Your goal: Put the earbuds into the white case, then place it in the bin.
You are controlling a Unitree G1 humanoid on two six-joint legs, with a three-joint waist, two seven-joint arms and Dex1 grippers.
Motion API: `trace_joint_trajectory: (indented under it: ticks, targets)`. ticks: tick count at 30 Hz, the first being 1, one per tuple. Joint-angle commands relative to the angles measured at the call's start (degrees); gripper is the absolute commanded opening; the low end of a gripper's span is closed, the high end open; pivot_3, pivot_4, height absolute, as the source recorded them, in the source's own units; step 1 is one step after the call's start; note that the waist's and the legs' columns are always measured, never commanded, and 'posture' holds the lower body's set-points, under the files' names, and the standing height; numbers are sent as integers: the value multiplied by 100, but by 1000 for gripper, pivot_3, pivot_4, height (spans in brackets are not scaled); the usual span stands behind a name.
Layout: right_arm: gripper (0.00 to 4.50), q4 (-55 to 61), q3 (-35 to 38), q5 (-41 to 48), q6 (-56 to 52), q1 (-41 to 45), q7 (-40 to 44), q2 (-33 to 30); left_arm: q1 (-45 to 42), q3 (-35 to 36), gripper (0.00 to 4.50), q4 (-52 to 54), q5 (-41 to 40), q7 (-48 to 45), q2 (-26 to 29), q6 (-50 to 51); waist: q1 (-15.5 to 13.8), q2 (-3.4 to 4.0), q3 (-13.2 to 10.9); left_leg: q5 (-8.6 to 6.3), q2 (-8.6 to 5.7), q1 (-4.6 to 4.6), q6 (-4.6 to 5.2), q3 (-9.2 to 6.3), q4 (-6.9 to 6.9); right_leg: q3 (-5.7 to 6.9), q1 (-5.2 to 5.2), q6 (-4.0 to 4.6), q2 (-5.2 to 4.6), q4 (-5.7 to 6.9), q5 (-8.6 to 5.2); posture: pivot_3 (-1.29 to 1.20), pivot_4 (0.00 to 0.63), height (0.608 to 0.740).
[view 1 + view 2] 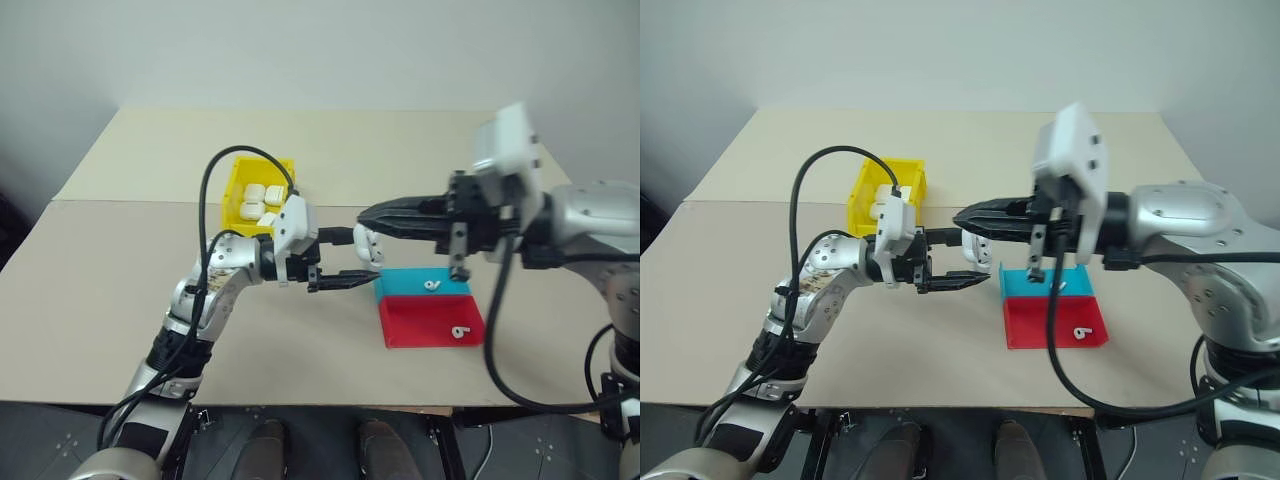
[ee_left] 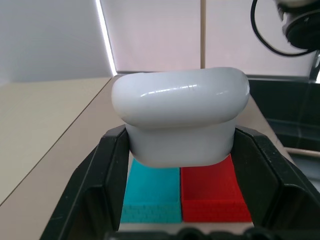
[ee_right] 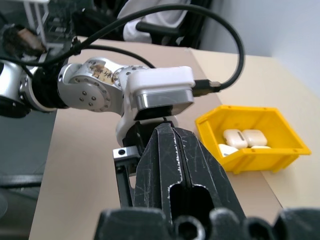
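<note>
From my remote station I watch two arms meet above a tan table (image 1: 120, 250): my left gripper (image 1: 352, 256), pointing toward three o'clock, is clamped on one white case (image 1: 368, 245), its lid flipped up; in the left wrist view the case (image 2: 180, 120) sits squeezed between both black fingers (image 2: 107, 175). My right gripper (image 1: 372, 216), pointing toward nine o'clock, has its two fingers pressed together, their tips just over the held case. At about ten o'clock from the case stands one yellow bin (image 1: 236, 190) holding four more white cases, as far as I can count. At about four o'clock lie two flat trays side by side, one blue tray (image 1: 400, 283) and one red tray (image 1: 415, 325), each carrying one earbud: one earbud (image 1: 431, 285) on blue, a second earbud (image 1: 459, 332) on red
</note>
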State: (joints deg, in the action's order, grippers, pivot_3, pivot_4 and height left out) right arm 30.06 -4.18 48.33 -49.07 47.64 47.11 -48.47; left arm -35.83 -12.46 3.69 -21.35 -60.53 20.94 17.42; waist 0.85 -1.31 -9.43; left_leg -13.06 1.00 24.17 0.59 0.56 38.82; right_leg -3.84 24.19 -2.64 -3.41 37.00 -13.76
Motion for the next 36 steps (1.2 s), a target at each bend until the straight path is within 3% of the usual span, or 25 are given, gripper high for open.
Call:
trace_joint_trajectory:
  ticks: [1, 7, 17, 21, 24, 28, 36]
  targets:
    - [30, -27, -415, -476, -77, 399, 76, -9, -153, 5, 2763, 79, 92, 86, -73, -170, -9, 0, 0, 0, 0, 1, 0, 0, 0, 2, 0, 0, 0, -1, 0, 0, 150, 740]
    - [30, -35, -972, -1281, 55, 420, 303, -194, -184, 186, 2763, 164, 84, 178, -52, -209, -17, 0, 0, 0, 0, 4, 0, -3, 2, 5, 2, 0, -3, -1, 0, 0, 150, 740]
    - [30, 39, -130, -1181, -366, -205, 27, -216, 185, 810, 2763, 713, -186, 717, 174, -15, -1, 0, 0, 0, 3, 3, 0, -23, 2, 6, 2, 2, 0, 2, 1, 0, 150, 740]
    - [30, 189, 857, -892, 179, -879, -399, 459, 384, 1241, 2763, 921, 37, 1785, -18, 164, -16, -2, 0, 0, 3, 2, 0, -26, 2, 6, -2, 1, -2, 1, 1, 0, 150, 740]
    - [30, 422, 1026, -1166, 464, -1403, -680, 650, 321, 1529, 2763, 826, 354, 2911, -287, 464, -50, -2, 1, 0, 0, 4, 0, -30, 5, 8, -4, -2, -4, 4, 3, 0, 150, 740]
    - [30, 678, 772, -1447, 480, -1820, -1256, 980, -155, 2100, 2763, -175, 711, 4403, -647, 717, -60, -5, 2, 0, -2, 3, 0, -32, 9, 8, -4, -4, -4, 6, 5, 0, 150, 740]
    - [30, 915, 421, -1655, 239, -1820, -1854, 1321, -1199, 1859, 2763, -2778, 1508, 4958, -727, -510, -32, -6, 2, 0, -8, 4, 0, -32, 5, 10, -2, -3, -4, 4, 5, 0, 150, 740]
